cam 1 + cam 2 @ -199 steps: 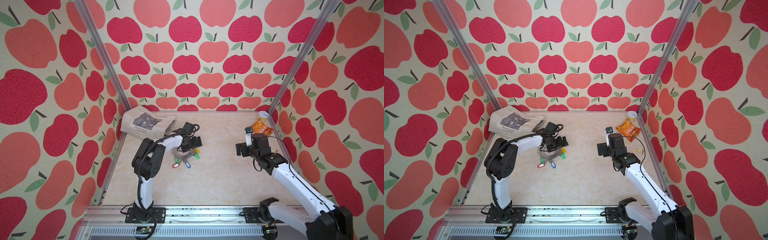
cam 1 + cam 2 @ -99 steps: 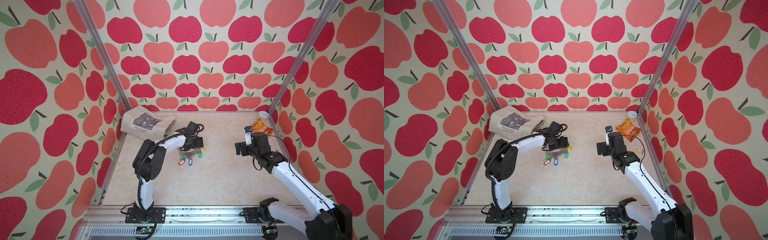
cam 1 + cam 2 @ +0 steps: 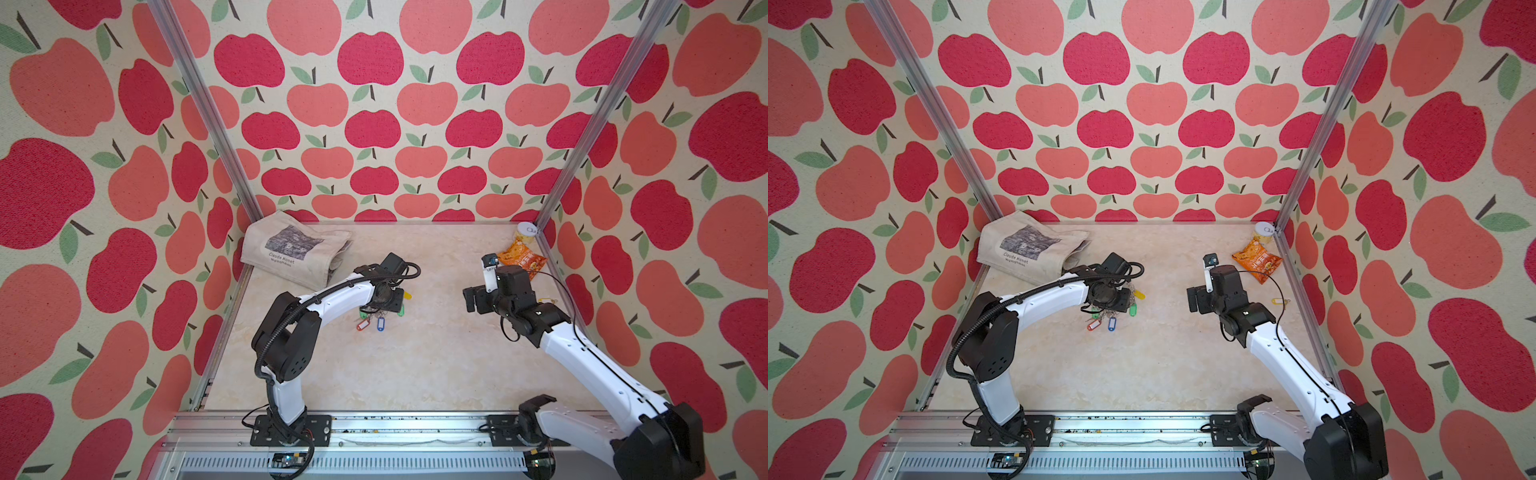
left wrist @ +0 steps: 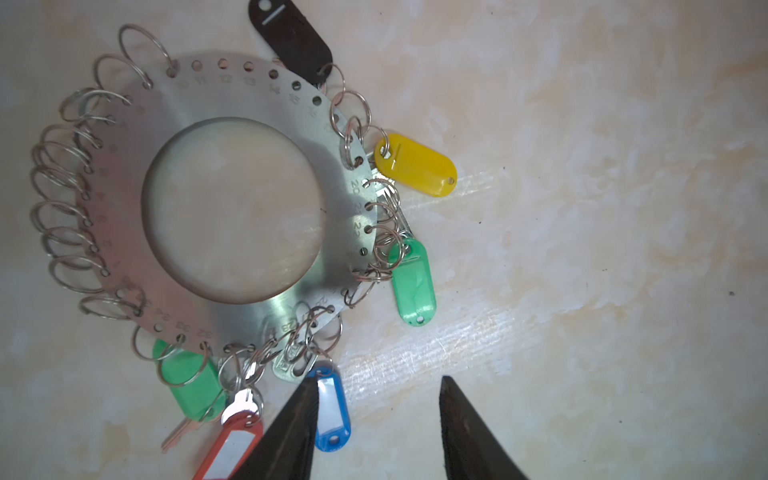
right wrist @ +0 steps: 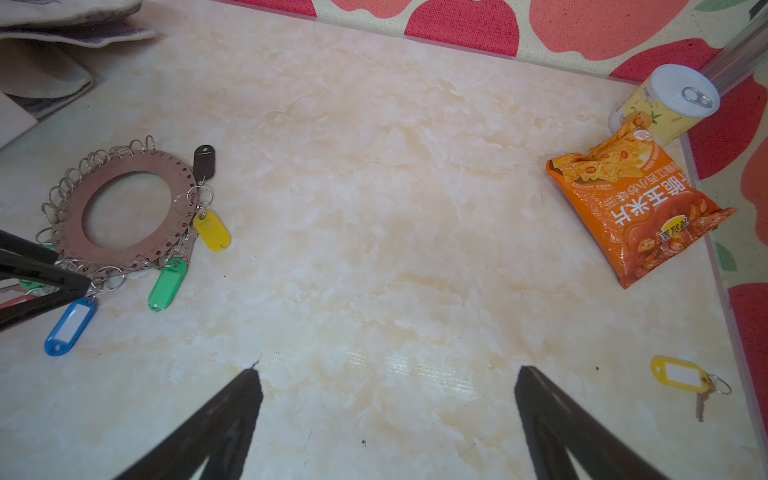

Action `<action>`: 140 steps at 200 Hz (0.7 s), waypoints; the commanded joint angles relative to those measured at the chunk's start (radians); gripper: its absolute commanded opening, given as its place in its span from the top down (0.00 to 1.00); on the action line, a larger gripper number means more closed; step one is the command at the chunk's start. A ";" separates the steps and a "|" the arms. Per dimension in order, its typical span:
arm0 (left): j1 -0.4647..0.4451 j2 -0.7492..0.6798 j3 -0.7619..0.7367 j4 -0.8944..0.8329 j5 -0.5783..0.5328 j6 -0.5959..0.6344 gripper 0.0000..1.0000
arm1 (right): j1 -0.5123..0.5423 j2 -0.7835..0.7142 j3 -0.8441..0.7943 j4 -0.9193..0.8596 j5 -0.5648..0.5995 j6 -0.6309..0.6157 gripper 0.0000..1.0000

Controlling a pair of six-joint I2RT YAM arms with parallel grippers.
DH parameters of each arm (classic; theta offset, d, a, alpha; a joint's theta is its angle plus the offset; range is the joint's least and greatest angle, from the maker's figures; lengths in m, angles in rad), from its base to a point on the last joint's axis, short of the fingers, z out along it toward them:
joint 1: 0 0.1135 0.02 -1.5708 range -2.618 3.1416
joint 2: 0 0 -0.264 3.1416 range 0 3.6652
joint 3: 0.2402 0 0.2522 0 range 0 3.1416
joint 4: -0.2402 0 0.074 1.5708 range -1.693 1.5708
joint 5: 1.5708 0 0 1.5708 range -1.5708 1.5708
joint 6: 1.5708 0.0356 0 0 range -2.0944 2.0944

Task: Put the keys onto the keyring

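Left pincer point(image 4: 378, 380) shifted at keyring point(image 4: 116, 199) rim, jaws apart; right pincer point(image 5: 387, 368) wide apart. Right wrist view, not left, shows loose yellow-tagged key point(image 5: 681, 376) well apart from keyring.

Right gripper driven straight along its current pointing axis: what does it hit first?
Likely the bare tabletop: the right gripper, open, angles down at unoccupied surface. The keyring and snack bag lie off to either side. Depth is unclear.

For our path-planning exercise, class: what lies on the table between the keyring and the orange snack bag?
Nothing: the right wrist view shows bare table between the keyring and the snack bag.
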 commanded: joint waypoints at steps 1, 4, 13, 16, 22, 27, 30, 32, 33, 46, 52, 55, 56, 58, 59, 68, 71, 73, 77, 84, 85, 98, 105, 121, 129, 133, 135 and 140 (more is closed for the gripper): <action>-0.004 0.056 0.028 -0.037 -0.049 0.051 0.57 | 0.013 -0.026 0.033 -0.021 -0.002 0.022 0.01; -0.004 0.060 0.030 -0.037 -0.051 0.058 0.58 | 0.012 -0.029 0.033 -0.022 0.000 0.022 0.01; -0.004 0.071 0.033 -0.032 -0.055 0.067 0.61 | 0.013 -0.040 0.031 -0.029 0.003 0.021 0.01; -0.004 0.075 0.035 -0.031 -0.055 0.071 0.61 | 0.013 -0.043 0.031 -0.030 0.005 0.020 0.01; -0.004 0.079 0.035 -0.028 -0.055 0.075 0.62 | 0.013 -0.050 0.029 -0.033 0.009 0.019 0.01; -0.004 0.085 0.035 -0.025 -0.055 0.079 0.62 | 0.013 -0.054 0.025 -0.036 0.013 0.017 0.01; -0.004 0.087 0.035 -0.025 -0.054 0.082 0.62 | 0.014 -0.057 0.024 -0.037 0.014 0.016 0.01; -0.004 0.087 0.036 -0.024 -0.053 0.083 0.63 | 0.013 -0.059 0.025 -0.037 0.015 0.016 0.01; -0.005 0.089 0.036 -0.024 -0.054 0.084 0.63 | 0.013 -0.060 0.024 -0.038 0.016 0.015 0.01; -0.007 0.099 0.037 -0.021 -0.061 0.091 0.64 | 0.013 -0.065 0.021 -0.041 0.022 0.013 0.01; -0.008 0.100 0.036 -0.017 -0.063 0.092 0.64 | 0.013 -0.067 0.019 -0.042 0.023 0.012 0.01; -0.008 0.101 0.036 -0.015 -0.065 0.095 0.64 | 0.012 -0.067 0.019 -0.041 0.022 0.010 0.01; -0.008 0.100 0.036 -0.014 -0.066 0.096 0.65 | 0.012 -0.067 0.019 -0.041 0.023 0.010 0.01; -0.008 0.102 0.036 -0.013 -0.067 0.096 0.65 | 0.012 -0.067 0.019 -0.041 0.022 0.010 0.01; -0.008 0.102 0.036 -0.013 -0.067 0.096 0.65 | 0.013 -0.067 0.019 -0.041 0.022 0.010 0.01; -0.010 0.104 0.036 -0.007 -0.073 0.101 0.66 | 0.013 -0.065 0.016 -0.037 0.023 0.010 0.01; -0.011 0.105 0.036 -0.005 -0.074 0.102 0.66 | 0.014 -0.065 0.017 -0.036 0.021 0.010 0.01; -0.012 0.106 0.036 -0.003 -0.074 0.103 0.66 | 0.013 -0.065 0.017 -0.035 0.021 0.009 0.01; -0.013 0.105 0.036 -0.001 -0.078 0.105 0.67 | 0.013 -0.062 0.016 -0.035 0.021 0.009 0.01; -0.014 0.108 0.038 0.005 -0.085 0.109 0.67 | 0.013 -0.060 0.016 -0.033 0.019 0.007 0.01; -0.014 0.108 0.038 0.005 -0.086 0.110 0.68 | 0.013 -0.059 0.016 -0.032 0.019 0.008 0.01; -0.021 0.112 0.040 0.012 -0.100 0.121 0.68 | 0.013 -0.054 0.019 -0.029 0.017 0.008 0.01; -0.025 0.113 0.043 0.017 -0.106 0.127 0.69 | 0.014 -0.052 0.018 -0.027 0.015 0.008 0.01; -0.031 0.117 0.045 0.028 -0.123 0.137 0.70 | 0.013 -0.051 0.019 -0.025 0.014 0.007 0.01; -0.033 0.117 0.046 0.034 -0.128 0.139 0.71 | 0.013 -0.052 0.019 -0.022 0.014 0.004 0.01; -0.032 0.118 0.045 0.036 -0.131 0.139 0.71 | 0.013 -0.051 0.018 -0.022 0.015 0.005 0.01; -0.032 0.119 0.045 0.040 -0.131 0.141 0.71 | 0.012 -0.052 0.019 -0.023 0.015 0.004 0.01; -0.033 0.120 0.046 0.042 -0.131 0.141 0.71 | 0.014 -0.052 0.019 -0.025 0.016 0.004 0.01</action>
